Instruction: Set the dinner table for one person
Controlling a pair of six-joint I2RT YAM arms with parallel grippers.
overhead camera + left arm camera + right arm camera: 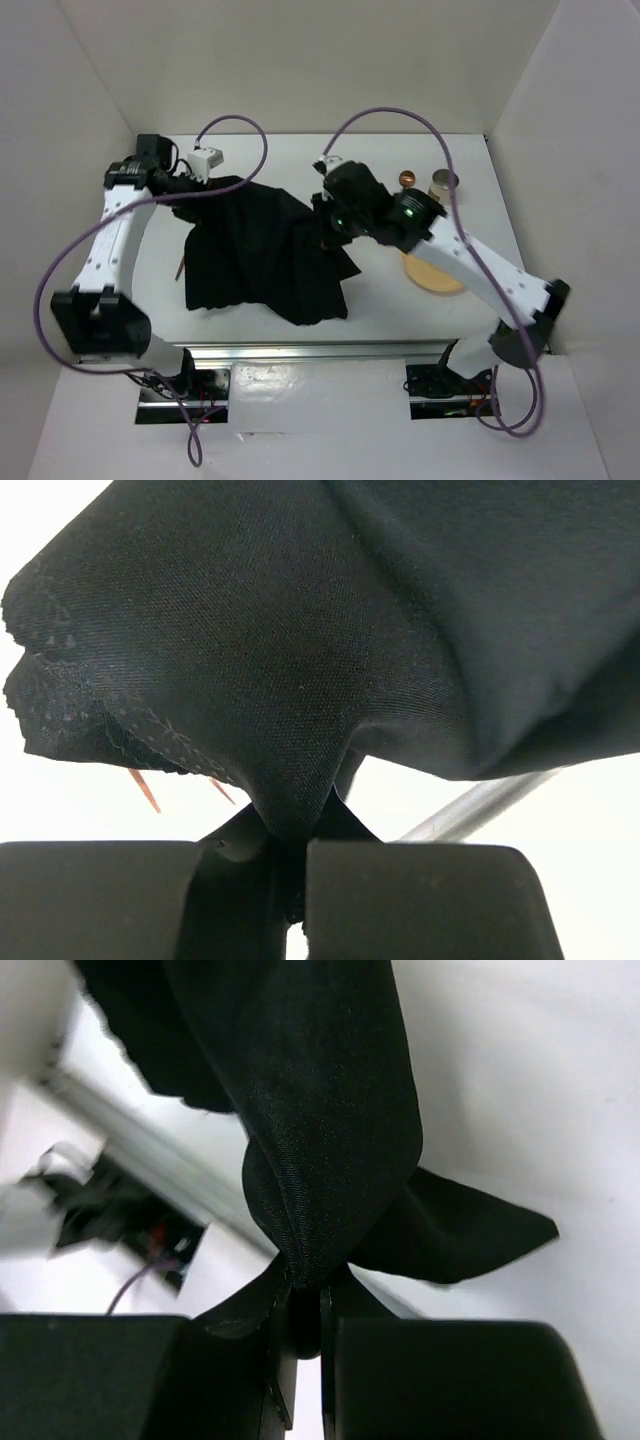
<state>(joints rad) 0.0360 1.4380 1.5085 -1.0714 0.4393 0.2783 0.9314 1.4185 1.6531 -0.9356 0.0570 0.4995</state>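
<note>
A black cloth placemat hangs crumpled between my two grippers above the white dinner table. My left gripper is shut on the cloth's far left corner; the pinched cloth fills the left wrist view. My right gripper is shut on the cloth's far right edge; the bunched cloth shows in the right wrist view. A round wooden plate lies at the right, partly under my right arm.
A metal cup and a small copper-coloured round thing stand at the back right. A thin wooden stick pokes out at the cloth's left edge. White walls enclose three sides. A silver rail runs along the near edge.
</note>
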